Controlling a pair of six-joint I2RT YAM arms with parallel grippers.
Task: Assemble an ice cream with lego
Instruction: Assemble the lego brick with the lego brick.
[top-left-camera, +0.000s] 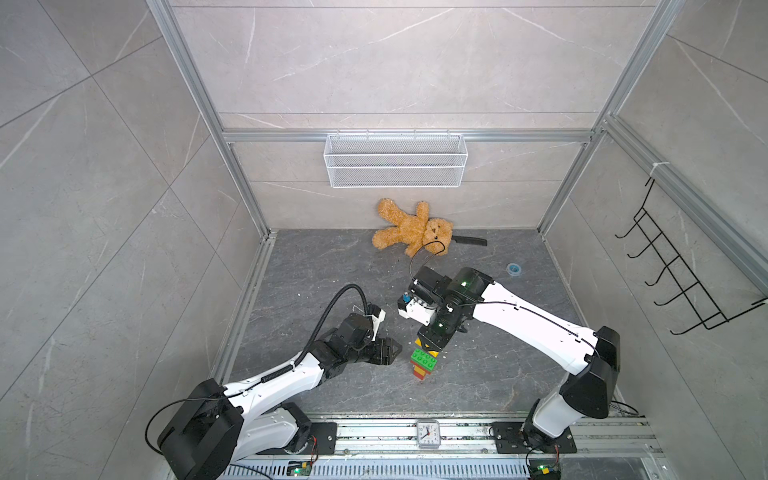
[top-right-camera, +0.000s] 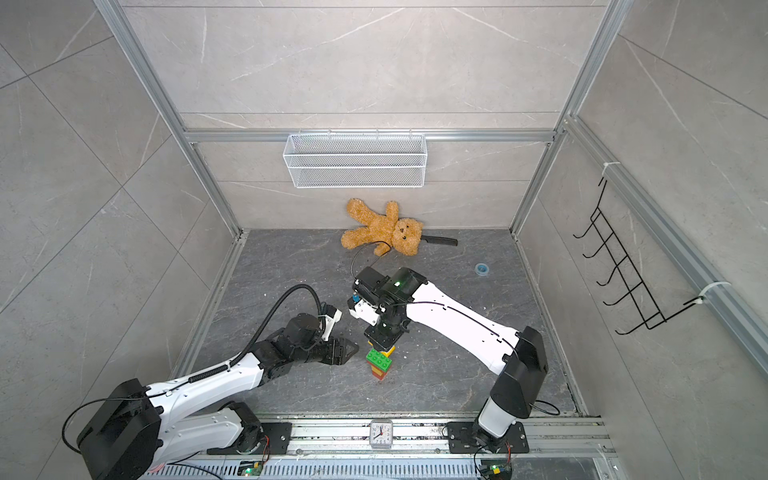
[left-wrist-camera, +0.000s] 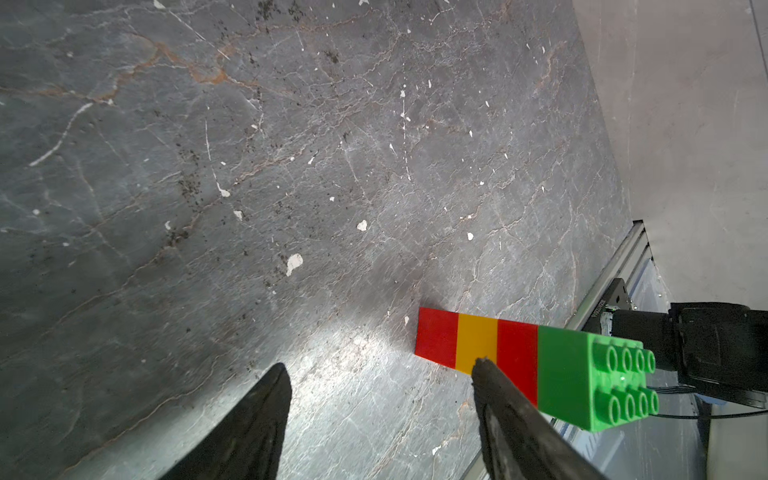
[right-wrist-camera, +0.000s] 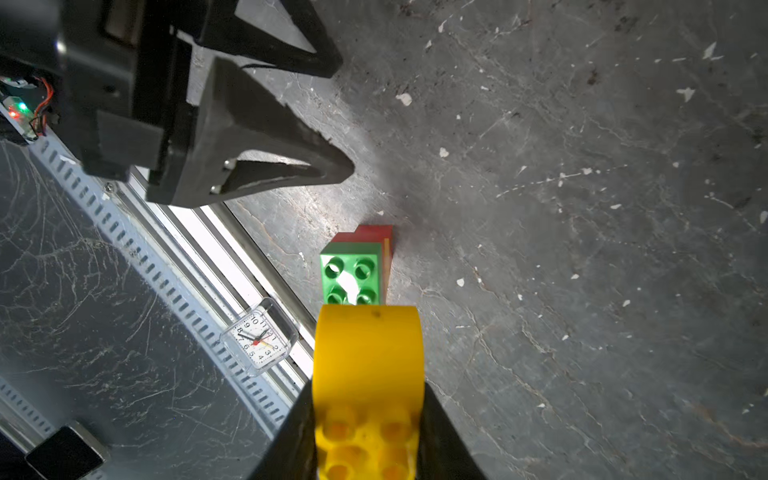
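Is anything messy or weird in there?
Yes: the teddy bear lies sprawled by the back wall, a black handle-like thing poking out beside its head. Small white flecks litter the floor.

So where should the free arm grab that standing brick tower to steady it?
Probably on its narrow red-and-yellow stem, pinching the flat sides and coming in level from the left gripper's side. It stands upright, and the green brick's studs should be left free for the rounded yellow brick in the right gripper.
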